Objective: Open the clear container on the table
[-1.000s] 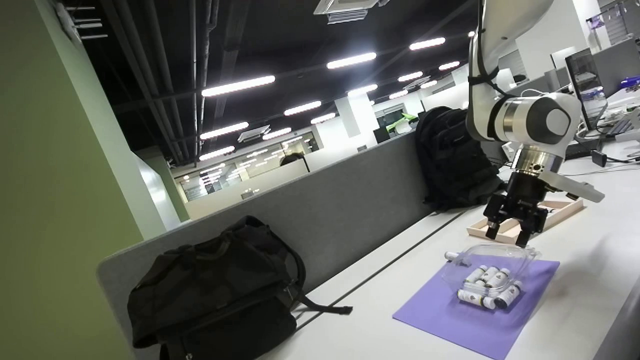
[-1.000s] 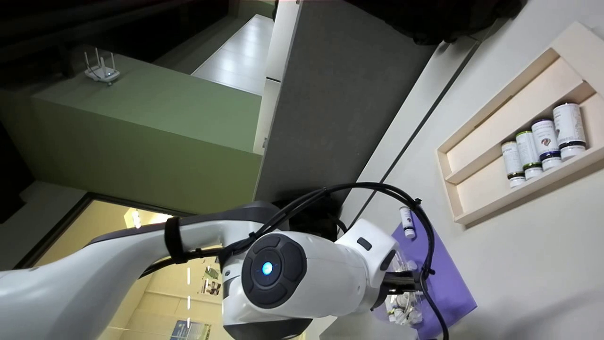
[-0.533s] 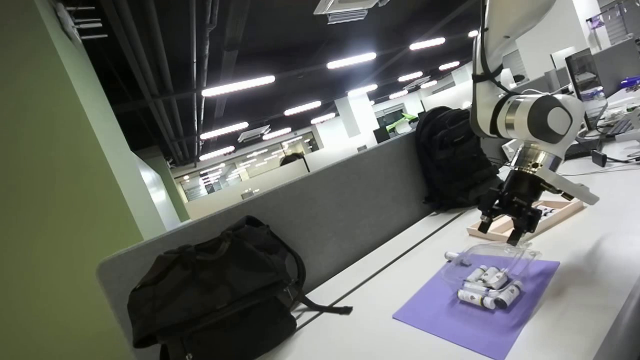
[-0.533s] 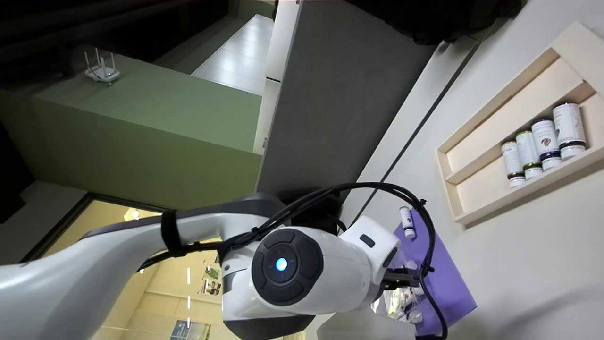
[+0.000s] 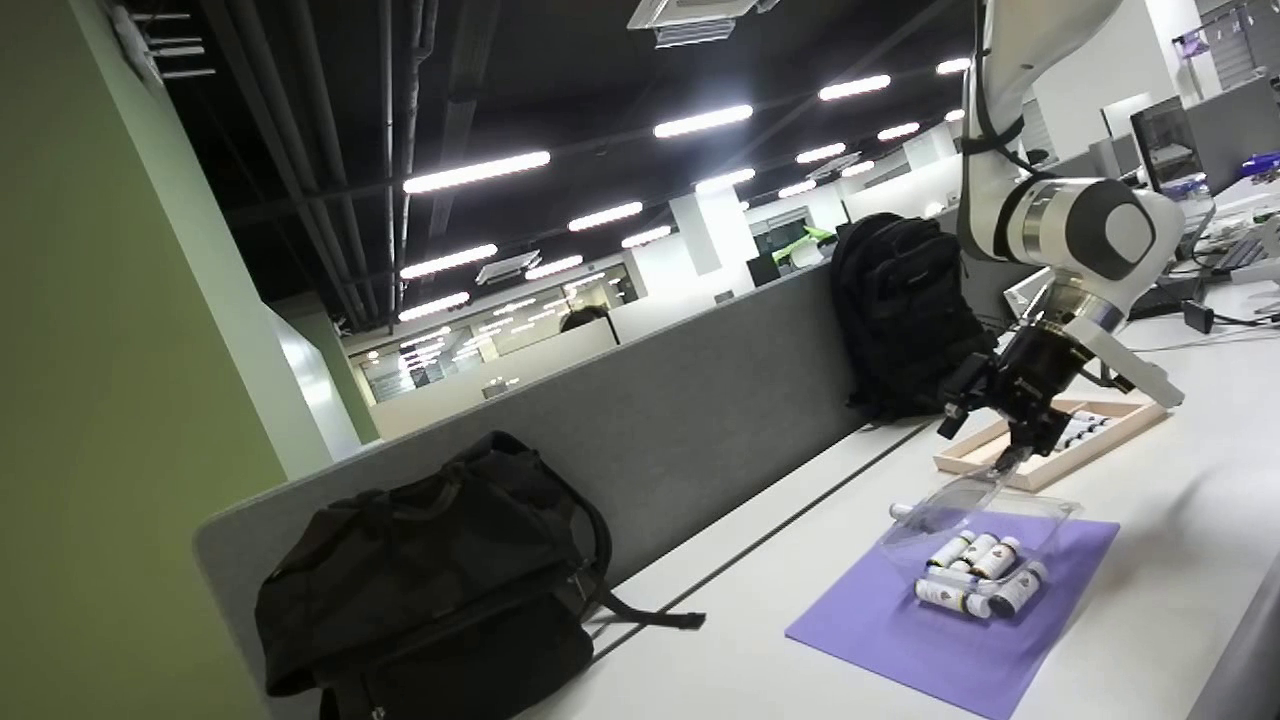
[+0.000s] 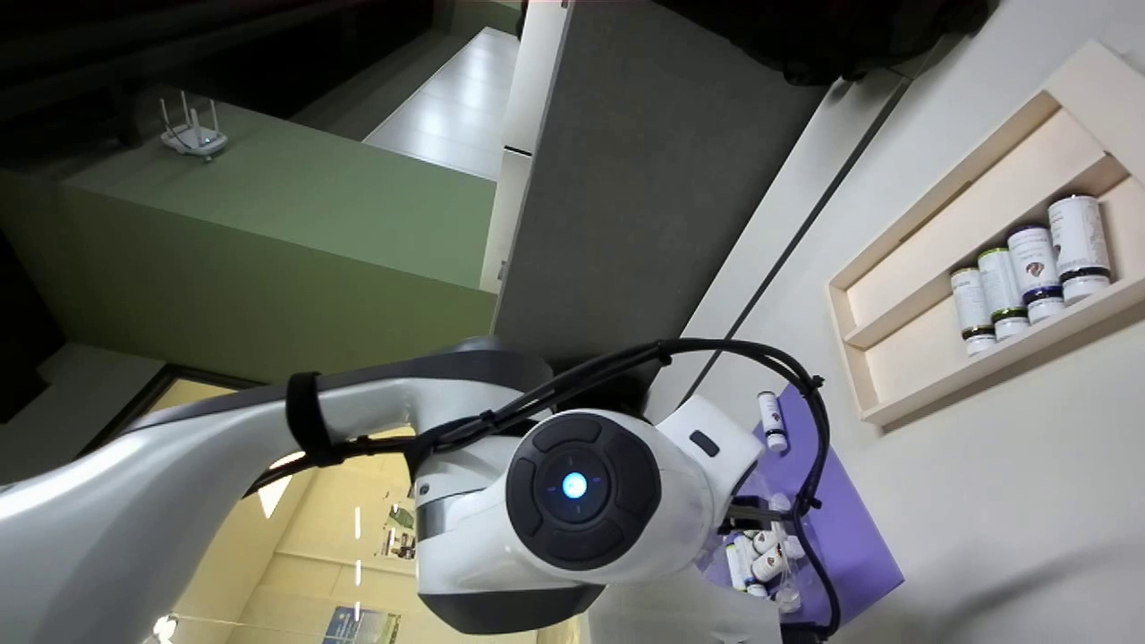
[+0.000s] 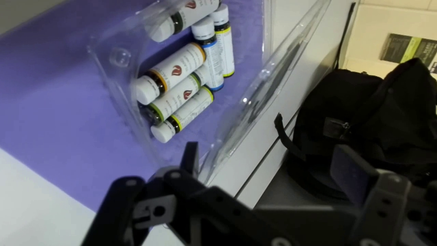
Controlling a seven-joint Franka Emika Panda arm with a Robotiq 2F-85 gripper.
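Note:
The clear container (image 5: 1062, 518) sits on a purple mat (image 5: 890, 630) on the pale table (image 5: 700, 680). White-labelled bottles (image 5: 990, 558) lie inside it. Its transparent lid (image 5: 965, 497) stands tilted up from the base; in the wrist view the lid (image 7: 252, 102) shows nearly edge-on. My gripper (image 5: 982, 445) is tilted above the container, and in the wrist view the gripper (image 7: 271, 165) has its jaws wide apart with nothing between the pads. One of the fingers (image 7: 190, 159) is against the lid's raised edge, on the side facing the base. In an exterior view the arm partly hides the container (image 6: 787, 597).
A wooden tray (image 5: 1100, 450) with several bottles lies behind the gripper. A loose bottle (image 6: 771, 420) lies at the mat's edge. Two black backpacks (image 5: 430, 590) (image 5: 910, 320) rest along the grey partition (image 5: 700, 380).
My gripper has tilted over and its lower finger has swung leftward in an exterior view. The lid has risen with it to a steeper angle. The base and bottles have stayed in place.

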